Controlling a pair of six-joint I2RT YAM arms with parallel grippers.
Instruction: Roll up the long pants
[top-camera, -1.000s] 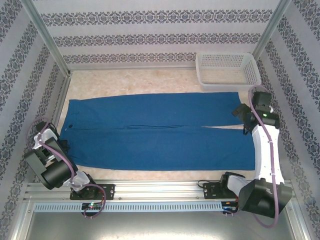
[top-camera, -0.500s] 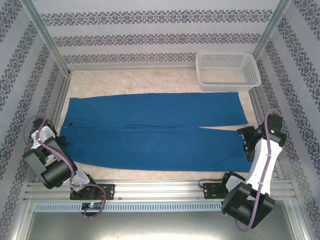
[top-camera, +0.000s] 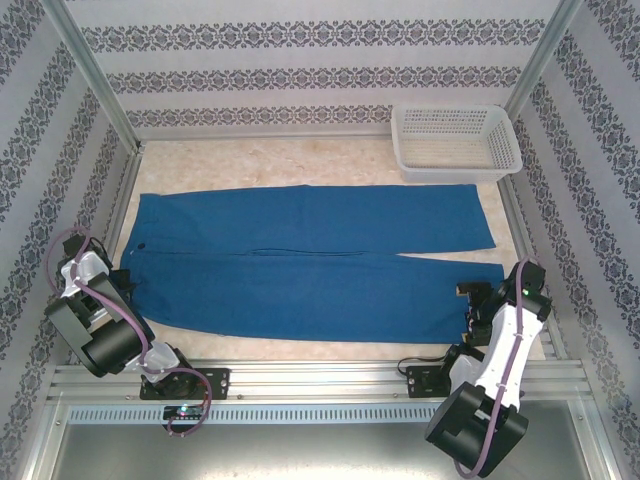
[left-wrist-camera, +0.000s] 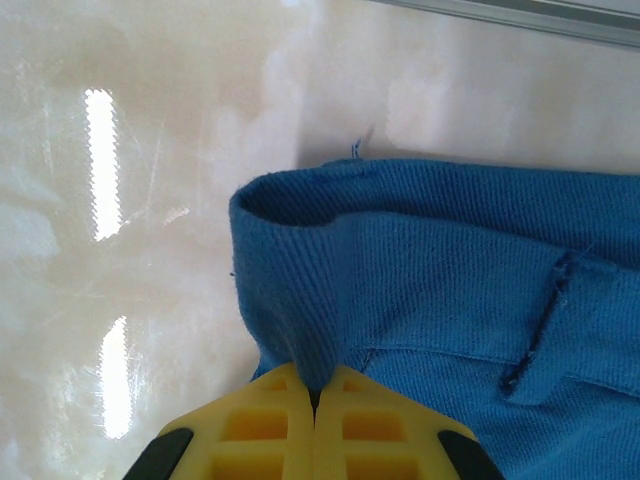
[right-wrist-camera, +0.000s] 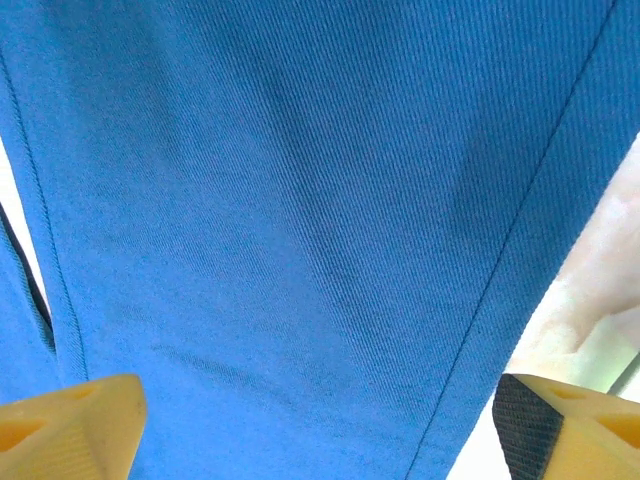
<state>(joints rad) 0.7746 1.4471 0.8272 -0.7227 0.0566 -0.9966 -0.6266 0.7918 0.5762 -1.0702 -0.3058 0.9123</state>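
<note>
The long pants (top-camera: 310, 260) are seen spread flat across the middle of the top view on the table (top-camera: 280, 160), waist at the left, leg ends at the right, below the white basket (top-camera: 455, 140) in the upper right. At the left edge a raised fold of the waistband is pinched between the closed fingers (left-wrist-camera: 270, 425) of the left gripper (left-wrist-camera: 315, 390). At the lower right the right gripper (right-wrist-camera: 320, 420) is held over the nearer leg's end, fingers spread wide.
</note>
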